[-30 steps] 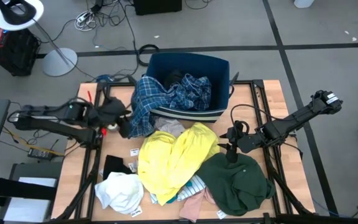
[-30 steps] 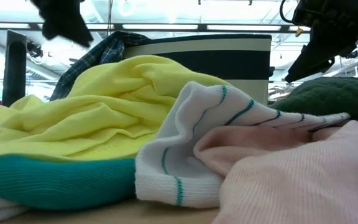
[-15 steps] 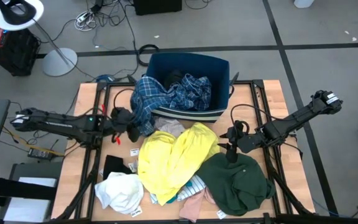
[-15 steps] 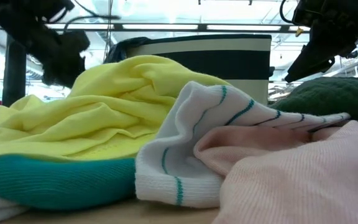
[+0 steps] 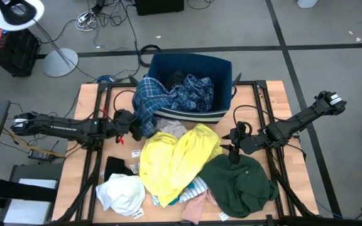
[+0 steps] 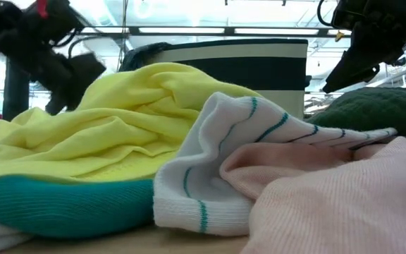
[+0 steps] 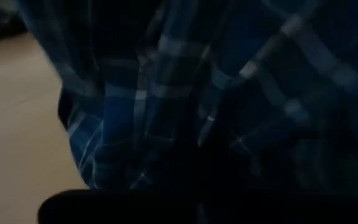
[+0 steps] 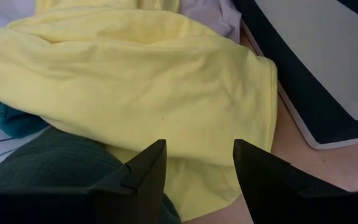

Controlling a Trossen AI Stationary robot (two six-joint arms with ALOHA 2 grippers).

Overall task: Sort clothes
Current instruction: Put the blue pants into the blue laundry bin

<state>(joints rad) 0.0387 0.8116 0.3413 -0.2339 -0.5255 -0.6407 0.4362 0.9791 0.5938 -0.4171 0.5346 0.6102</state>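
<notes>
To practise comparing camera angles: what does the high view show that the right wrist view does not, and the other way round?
Only the high view shows the left gripper shut on the blue plaid shirt hanging from the bin, plus the white garment. Only the right wrist view shows the right gripper with its jaws apart, close up. Both show the yellow garment and the dark green garment.

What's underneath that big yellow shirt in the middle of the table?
Peeking out from under the yellow shirt: a teal garment, a white striped one and a pink one. Whatever else lies beneath its middle is covered and cannot be seen.
</notes>
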